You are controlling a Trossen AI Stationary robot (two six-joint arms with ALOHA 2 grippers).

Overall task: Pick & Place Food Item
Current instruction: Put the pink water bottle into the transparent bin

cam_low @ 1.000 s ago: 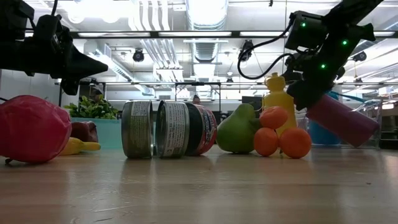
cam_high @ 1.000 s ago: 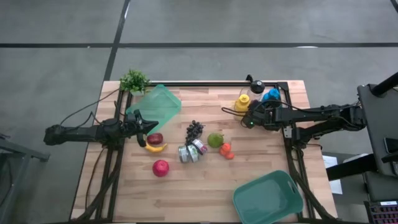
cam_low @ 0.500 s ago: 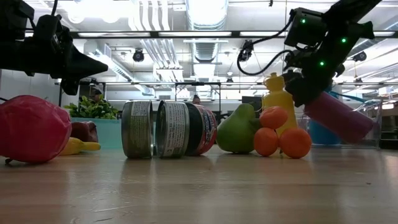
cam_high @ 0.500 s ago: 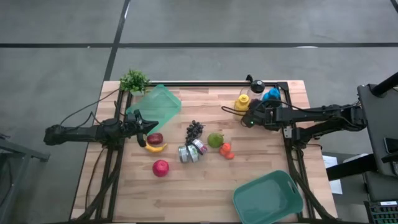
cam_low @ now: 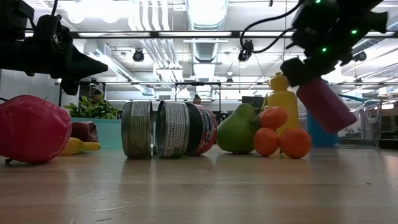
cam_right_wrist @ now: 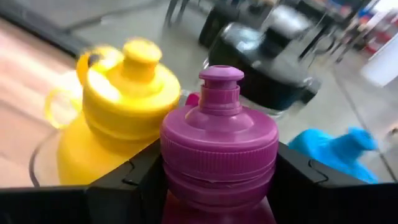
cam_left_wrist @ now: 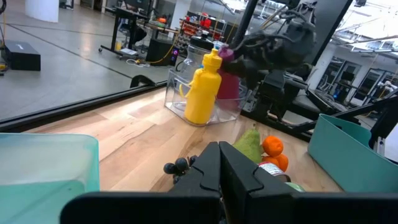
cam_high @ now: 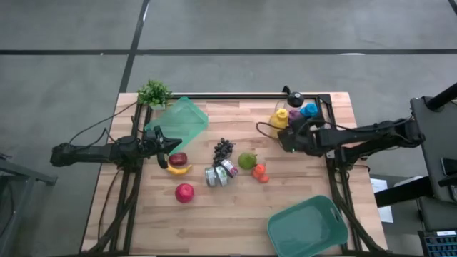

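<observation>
Counter [cam_high: 235, 214]: wooden top, carrying a green bin [cam_high: 308, 227] at the near right corner and a second green bin [cam_high: 181, 120] at the far left, with fruit and cans between them.

Right arm: the right gripper [cam_high: 294, 135] is over the far right of the counter, fingers clamped on either side of the purple bottle [cam_right_wrist: 219, 152] just below its cap. The bottle is off the surface — the low view shows it hanging tilted, cap end up in the gripper and base down away from the oranges [cam_low: 283, 138]. The near-right bin lies nearer the front edge than the gripper, slightly to its right; the right arm is much the closer arm to it.

Left arm: waiting at the left side, left gripper [cam_high: 168, 145] clenched with nothing in it.

Purple bottle: magenta plastic, ribbed screw cap with a push-pull spout. The yellow bottle [cam_right_wrist: 118, 106] stands just beside it in a clear holder.
</observation>
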